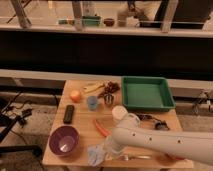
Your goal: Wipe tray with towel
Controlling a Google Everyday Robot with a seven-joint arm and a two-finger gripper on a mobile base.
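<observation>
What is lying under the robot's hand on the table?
A pale blue towel, at the front edge of the table. Its left part shows; the hand covers the rest.

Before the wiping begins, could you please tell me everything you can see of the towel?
The towel is a pale blue cloth, crumpled in a heap, lying on the table near its front edge, just right of the purple bowl. The gripper holds it by its right side; the tray stands apart, at the back right.
</observation>
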